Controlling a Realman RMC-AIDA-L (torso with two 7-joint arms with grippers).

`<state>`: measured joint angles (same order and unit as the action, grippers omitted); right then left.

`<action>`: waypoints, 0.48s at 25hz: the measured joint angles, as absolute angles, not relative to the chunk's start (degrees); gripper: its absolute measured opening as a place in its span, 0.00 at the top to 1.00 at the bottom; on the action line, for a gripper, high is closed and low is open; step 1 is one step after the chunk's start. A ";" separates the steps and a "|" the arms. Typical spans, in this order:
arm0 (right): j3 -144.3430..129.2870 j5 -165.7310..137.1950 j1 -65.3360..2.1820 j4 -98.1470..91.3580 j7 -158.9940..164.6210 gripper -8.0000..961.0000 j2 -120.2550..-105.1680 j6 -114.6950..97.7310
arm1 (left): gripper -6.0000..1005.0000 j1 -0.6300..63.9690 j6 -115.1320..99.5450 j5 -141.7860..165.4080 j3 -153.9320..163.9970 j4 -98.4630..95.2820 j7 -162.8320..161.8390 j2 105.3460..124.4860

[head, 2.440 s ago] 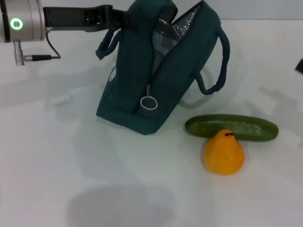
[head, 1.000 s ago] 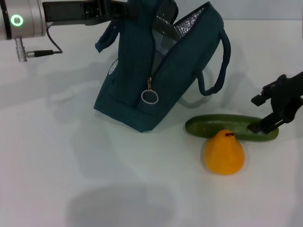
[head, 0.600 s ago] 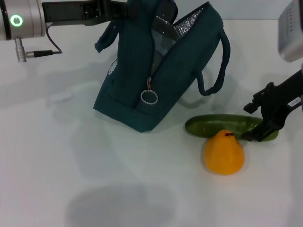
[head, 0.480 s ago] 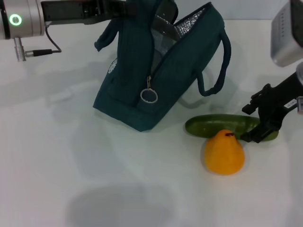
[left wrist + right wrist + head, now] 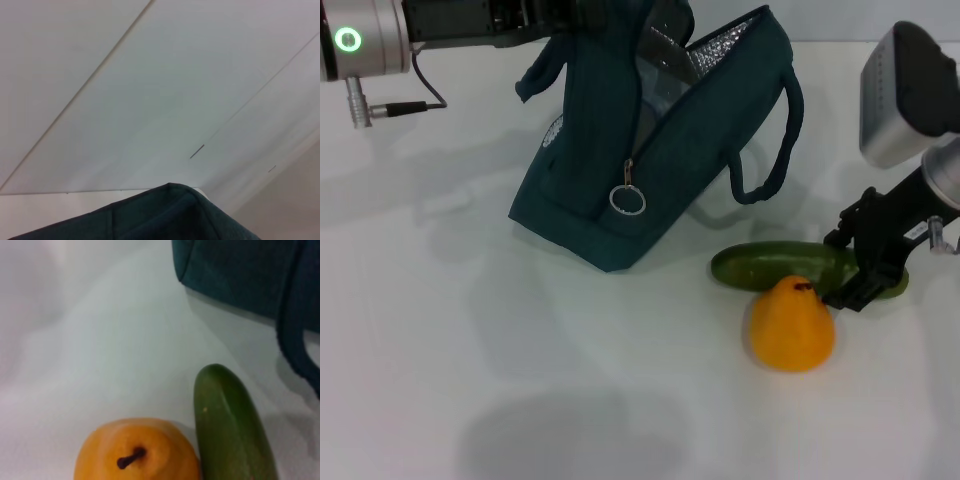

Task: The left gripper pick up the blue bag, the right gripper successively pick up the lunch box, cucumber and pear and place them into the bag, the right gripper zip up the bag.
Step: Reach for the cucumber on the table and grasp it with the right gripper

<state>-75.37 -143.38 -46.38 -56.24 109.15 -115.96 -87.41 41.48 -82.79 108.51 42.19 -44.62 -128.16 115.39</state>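
One smooth, rigid cucumber (image 5: 790,268) may roll; your right gripper (image 5: 860,270), fingers spread, should pinch across its right half, clear of the pear (image 5: 791,324).

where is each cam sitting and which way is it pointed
Head view: from the robot's head, looking down at the table; shows the left tool at the blue bag and the right tool around the cucumber.
Left wrist view: faces a pale wall, only the bag's edge visible.
Right wrist view: close on the pear and cucumber.
Head and right wrist share pear, cucumber, bag.
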 joint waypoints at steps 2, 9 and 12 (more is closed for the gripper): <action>-76.24 -143.41 -46.41 -56.24 109.59 0.20 -115.96 -87.09 | 0.93 41.44 -82.79 108.50 42.19 -44.62 -128.16 115.39; -79.17 -143.60 -46.50 -56.25 110.60 0.22 -115.91 -86.19 | 0.93 41.29 -82.87 108.45 42.19 -44.49 -128.14 115.39; -79.60 -143.65 -46.49 -56.30 111.14 0.24 -115.86 -85.88 | 0.93 40.94 -82.97 108.36 42.19 -44.55 -128.14 115.40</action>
<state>-79.60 -143.65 -46.49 -56.30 111.14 -115.86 -85.88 40.94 -82.97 108.36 42.19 -44.55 -128.14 115.40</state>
